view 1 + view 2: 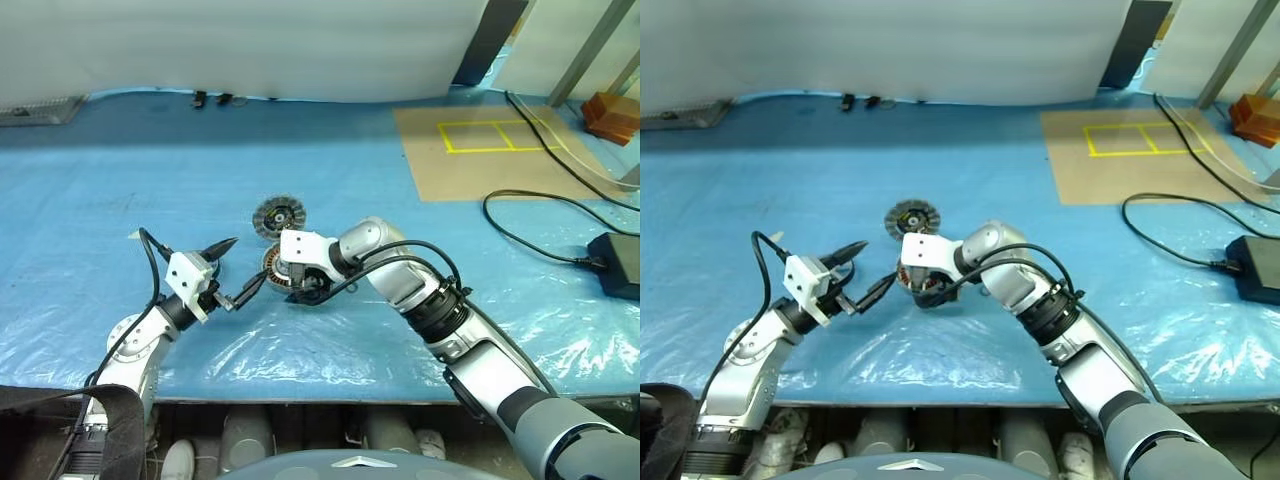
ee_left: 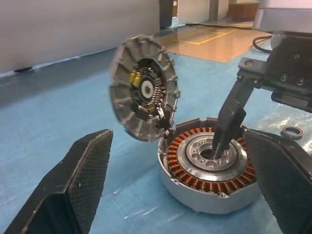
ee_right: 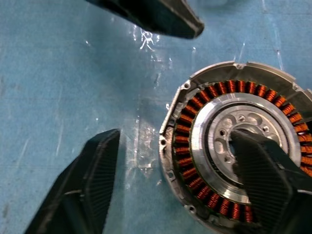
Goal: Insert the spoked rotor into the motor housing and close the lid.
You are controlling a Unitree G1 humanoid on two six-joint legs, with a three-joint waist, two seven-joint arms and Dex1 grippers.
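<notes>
The motor housing [image 2: 209,170], a round silver cup with copper windings around a silver inner ring, lies on the blue sheet. The lid, a ribbed silver disc with a dark centre, stands tilted on edge at the housing's far rim. My right gripper [image 3: 173,136] is open and reaches down from above, with one fingertip [image 2: 222,141] in the housing's centre hole. My left gripper [image 2: 178,134] is open and level just short of the housing, with nothing between its fingers.
A small dark ring [image 2: 292,131] lies beside the housing. A brown board with yellow tape squares [image 1: 480,150], a black cable and adapter [image 1: 615,262] and an orange block [image 1: 612,115] sit at the right. The table's front edge [image 1: 320,378] is near.
</notes>
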